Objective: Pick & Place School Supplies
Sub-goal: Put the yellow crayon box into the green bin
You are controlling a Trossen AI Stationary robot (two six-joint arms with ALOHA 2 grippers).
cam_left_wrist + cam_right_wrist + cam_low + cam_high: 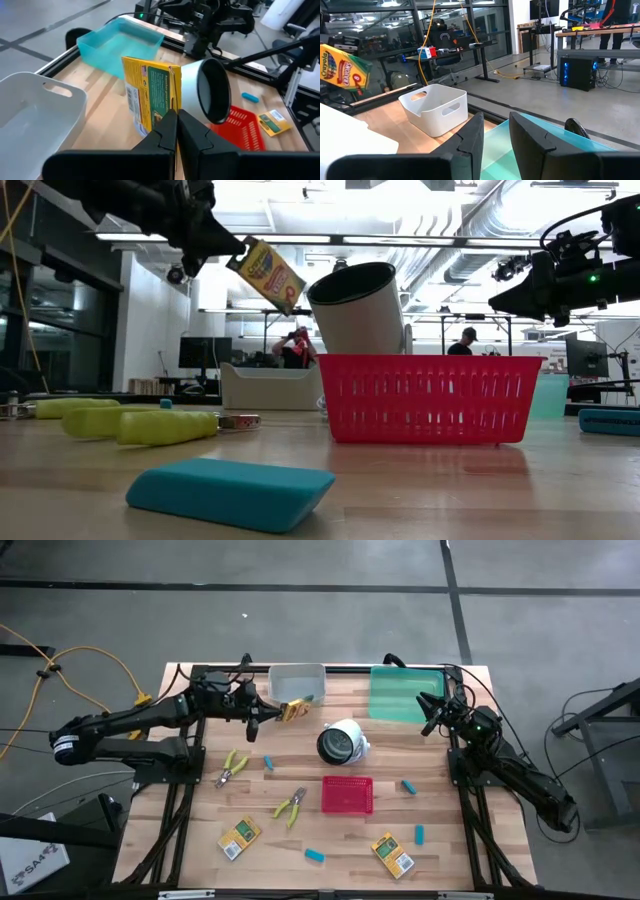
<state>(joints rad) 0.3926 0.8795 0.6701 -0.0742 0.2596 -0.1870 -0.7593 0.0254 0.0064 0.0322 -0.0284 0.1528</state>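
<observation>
Lower edge of the yellow cardboard crayon box point(150, 97) hidden behind the left hand's point(177, 131) dark fingers in the left wrist view. Print on the two flat crayon boxes point(240, 837) near the desk's front too small to read from above. Red plastic mesh basket point(430, 397) covering the base of the white cylinder point(362, 308) in the low view. Teal tray point(520, 145) cut by the right hand's point(495, 142) fingers.

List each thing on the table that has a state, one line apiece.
Left gripper: shut on a crayon box, lifted beside the grey bin.
Held crayon box: tilted, off the table.
Right gripper: empty, fingers apart, beside the green tray.
White cylinder: tilted, open end up.
Red basket: upright.
</observation>
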